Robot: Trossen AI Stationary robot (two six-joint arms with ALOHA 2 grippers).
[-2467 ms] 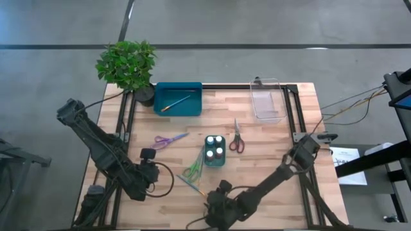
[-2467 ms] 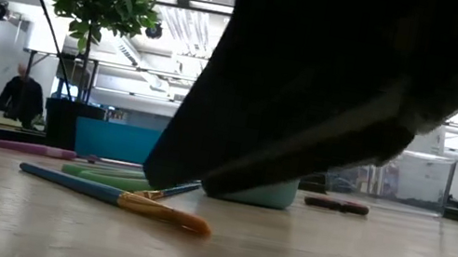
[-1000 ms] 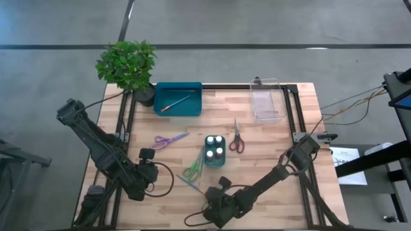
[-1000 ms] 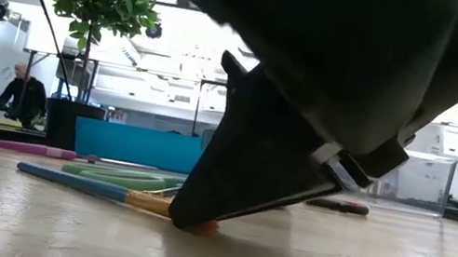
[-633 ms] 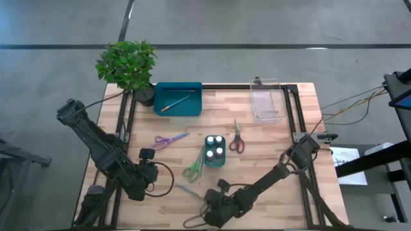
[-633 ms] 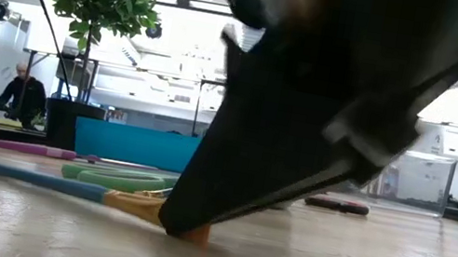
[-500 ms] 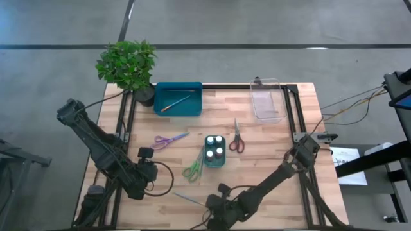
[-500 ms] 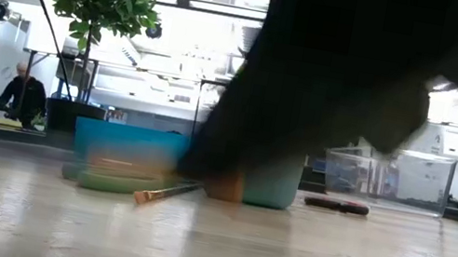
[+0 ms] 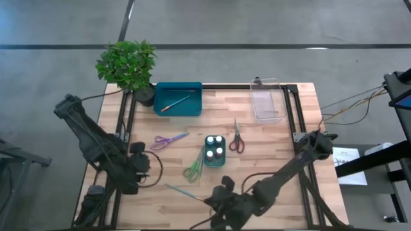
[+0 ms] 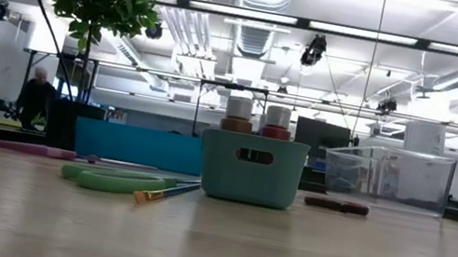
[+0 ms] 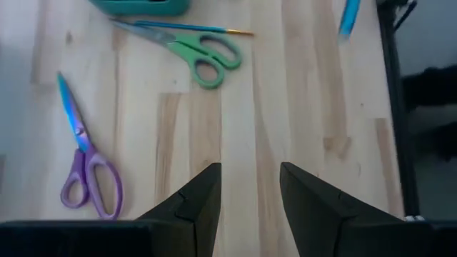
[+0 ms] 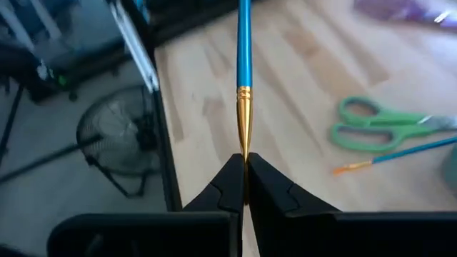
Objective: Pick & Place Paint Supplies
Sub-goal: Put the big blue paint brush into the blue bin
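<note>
Brush (image 12: 244,50): blue handle, gold ferrule.
Scissors: purple (image 9: 168,140), green (image 9: 192,169), red (image 9: 236,142).
Pots (image 9: 214,146): white caps, in teal holder (image 10: 252,168).
Tray (image 9: 178,99): teal.
Bin (image 9: 268,101): clear.
Table (image 9: 270,151): pale wood planks, black frame.
Plant (image 9: 126,63): green, black pot.

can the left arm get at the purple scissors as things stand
Probably yes: the left gripper is open and empty, and the purple scissors lie flat on bare wood just ahead with nothing between.
</note>
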